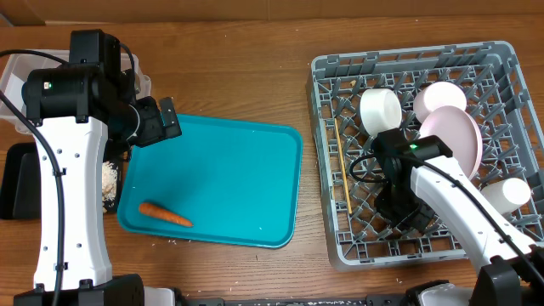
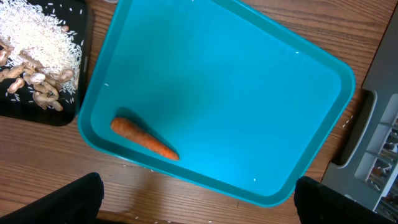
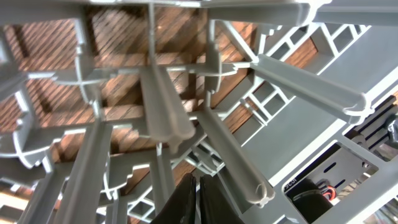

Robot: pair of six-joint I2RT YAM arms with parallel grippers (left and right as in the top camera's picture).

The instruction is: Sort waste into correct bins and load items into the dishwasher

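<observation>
An orange carrot (image 1: pixel 166 215) (image 2: pixel 144 138) lies near the front left corner of the teal tray (image 1: pixel 246 170). My left gripper (image 1: pixel 161 121) (image 2: pixel 199 208) hangs open above the tray's back left corner, holding nothing. The grey dishwasher rack (image 1: pixel 336 229) (image 3: pixel 311 81) holds a white cup (image 1: pixel 380 110), a bowl (image 1: pixel 444 96), a plate (image 1: pixel 455 136) standing on edge, another cup (image 1: pixel 508 194) and chopsticks (image 1: pixel 342 166). My right gripper (image 1: pixel 398 208) (image 3: pixel 198 199) is shut and empty, low among the rack's pegs. The black bin (image 1: pixel 21 183) (image 2: pixel 37 112) holds rice and peanut shells. The clear bin (image 1: pixel 17 72) stands behind it.
The teal tray's bottom (image 2: pixel 224 93) carries only the carrot and a few specks. The rack's grey wall (image 2: pixel 379 143) stands just right of the tray. Bare wooden tabletop (image 1: pixel 314 272) runs along the front edge and between tray and rack.
</observation>
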